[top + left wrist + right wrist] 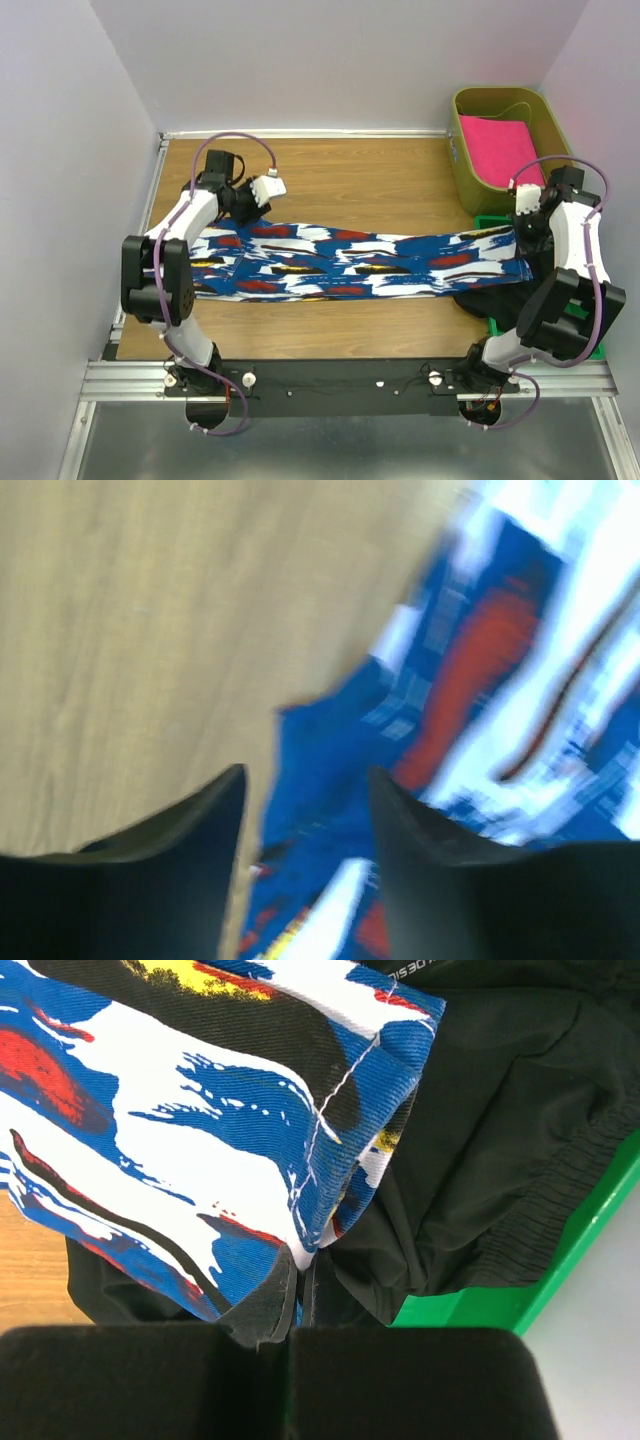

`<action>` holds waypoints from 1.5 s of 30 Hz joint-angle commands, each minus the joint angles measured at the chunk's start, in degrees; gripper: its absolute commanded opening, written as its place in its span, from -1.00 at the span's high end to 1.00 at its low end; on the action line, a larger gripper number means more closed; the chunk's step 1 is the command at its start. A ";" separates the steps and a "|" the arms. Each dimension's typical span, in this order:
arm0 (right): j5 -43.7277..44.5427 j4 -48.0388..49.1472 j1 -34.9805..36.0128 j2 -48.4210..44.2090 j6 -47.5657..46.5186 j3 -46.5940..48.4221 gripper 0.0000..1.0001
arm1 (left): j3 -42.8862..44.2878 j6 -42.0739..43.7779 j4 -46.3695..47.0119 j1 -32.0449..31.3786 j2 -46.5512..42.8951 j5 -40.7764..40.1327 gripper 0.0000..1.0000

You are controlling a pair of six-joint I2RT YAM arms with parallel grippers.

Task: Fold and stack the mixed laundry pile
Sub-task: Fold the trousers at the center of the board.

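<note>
With my right gripper [290,1335] pinched shut on the end of the blue cloth [350,262], which lay stretched out to my left gripper's [307,775] parted, empty fingers, and the black garment [500,1140] bunched just beyond the right fingertips, I judged nothing folded or stacked yet.

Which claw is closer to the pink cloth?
Right. The right claw, pinching the blue cloth, sits close by the pink cloth; the left claw is far to its left.

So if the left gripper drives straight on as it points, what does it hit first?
Probably the edge of the long blue cloth with white, red and black blotches, flat on the wooden table. Blurred view, so depth is unclear.
</note>
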 commanded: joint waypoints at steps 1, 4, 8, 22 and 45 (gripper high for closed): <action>0.76 -0.96 -0.34 -2.46 -1.73 -0.58 0.99 | 11.50 -9.55 1.88 0.29 7.01 -0.02 -0.32; 0.76 -1.22 -0.25 -2.28 -1.81 -0.05 0.99 | 17.66 -10.09 -2.95 0.28 13.34 -0.29 -0.34; 0.85 -1.05 -0.34 -2.02 -1.90 0.39 0.99 | 21.81 -8.60 -11.20 0.28 20.10 -0.64 -0.36; 1.11 -0.26 -0.34 -1.49 -1.81 -0.23 0.99 | 19.97 -7.19 -17.11 0.72 22.93 -4.34 0.47; 3.83 3.08 -2.71 -3.34 -4.19 -1.37 0.99 | -7.71 -18.08 41.29 7.76 1.65 5.52 1.00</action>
